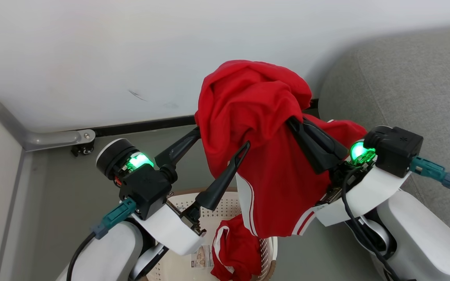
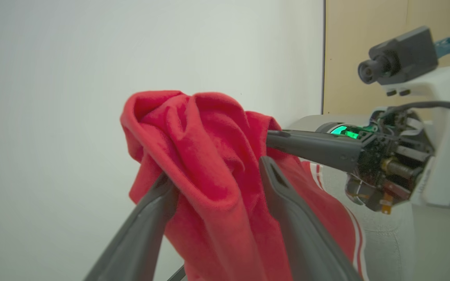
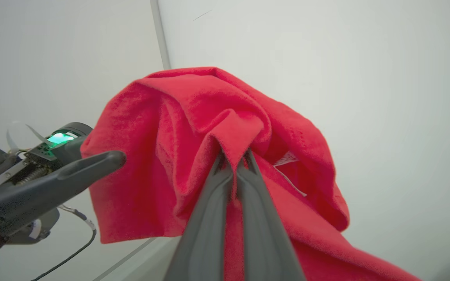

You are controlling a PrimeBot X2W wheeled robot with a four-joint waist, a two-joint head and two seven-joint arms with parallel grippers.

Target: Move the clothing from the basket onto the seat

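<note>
White wall (image 1: 131, 47) behind, the right claw (image 1: 293, 123), clamped on a bright red soft sports garment (image 1: 264, 105) with white stripes, holds it high above the cream perforated plastic basket (image 1: 225, 207), likely bound for the grey woven sofa (image 1: 416, 86). Meanwhile the left claw (image 1: 222, 137) stands apart, astride the cloth. The basket's paper label (image 1: 202, 257) is unreadable.

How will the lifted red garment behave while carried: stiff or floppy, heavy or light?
Probably floppy: the red garment folds and drapes loosely from the shut right tool. Likely light, as one narrow pinch holds it up. Its hanging hem might snag the basket.
</note>
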